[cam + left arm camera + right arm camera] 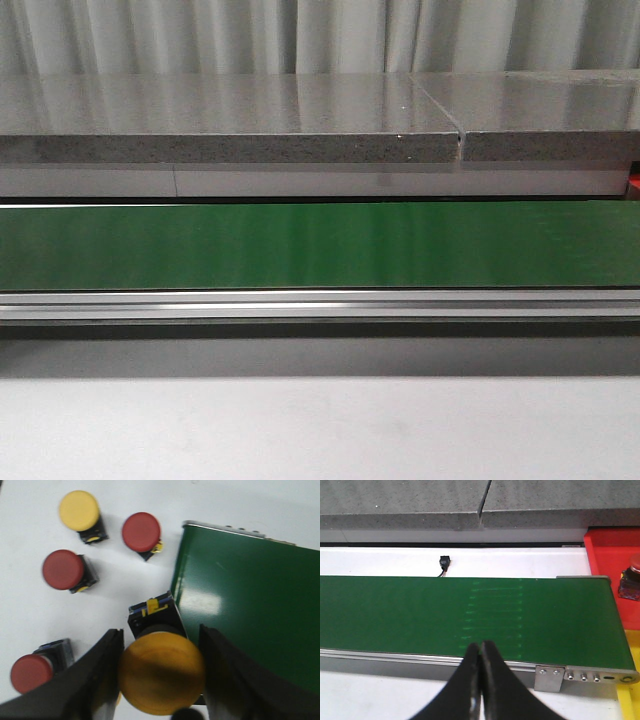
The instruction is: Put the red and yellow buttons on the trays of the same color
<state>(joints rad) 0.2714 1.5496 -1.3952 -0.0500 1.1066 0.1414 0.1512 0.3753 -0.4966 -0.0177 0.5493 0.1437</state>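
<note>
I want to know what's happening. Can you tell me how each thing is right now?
Left tool: shut on yellow button.
Right tool: shut, empty.
Green conveyor belt: bare.
Red tray: holds one red button.
Three red buttons: loose.
Second yellow button: loose.

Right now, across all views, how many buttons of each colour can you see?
Red buttons: 4, namely three on the white table and one on the red tray.
Yellow buttons: 2, one loose, one between the left gripper's fingers.
Total: 6
</note>
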